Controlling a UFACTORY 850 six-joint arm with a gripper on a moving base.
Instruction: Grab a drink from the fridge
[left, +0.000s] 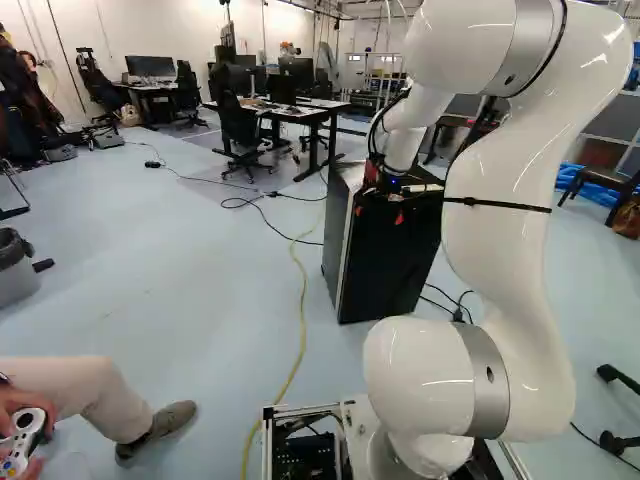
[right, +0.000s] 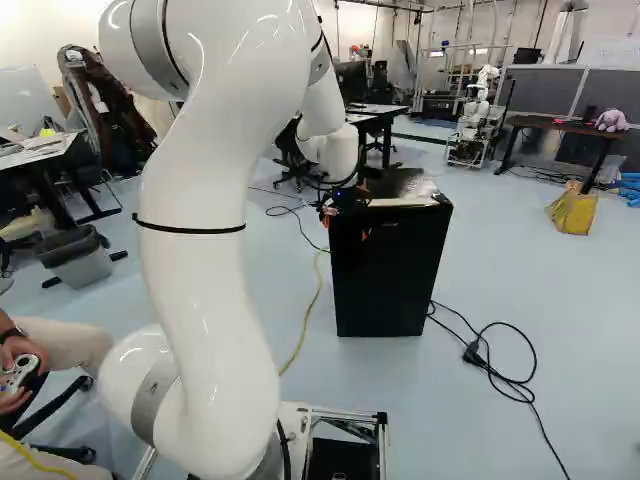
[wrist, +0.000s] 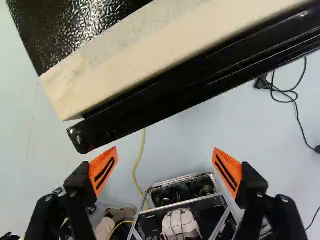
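Note:
In the left base view my gripper (left: 381, 213) hangs at the upper front of the black fridge (left: 385, 265), whose door is closed. The same fridge (right: 388, 280) stands beyond the arm in the right base view, with the gripper by its upper left corner. Seen from the wrist, my gripper (wrist: 165, 167) is open, its orange-padded fingers wide apart with nothing between them. Ahead of them runs the top edge of the fridge door (wrist: 200, 77), with the pale strip of the fridge top (wrist: 145, 57) behind it. No drink is visible; the fridge's inside is hidden.
A yellow cable (left: 302, 300) runs over the floor left of the fridge. A black cable (right: 500, 375) lies to its right. Desks (left: 315, 108) and chairs stand behind. Another robot (right: 475, 110) is in the back. A bin (right: 78, 257) stands at the left.

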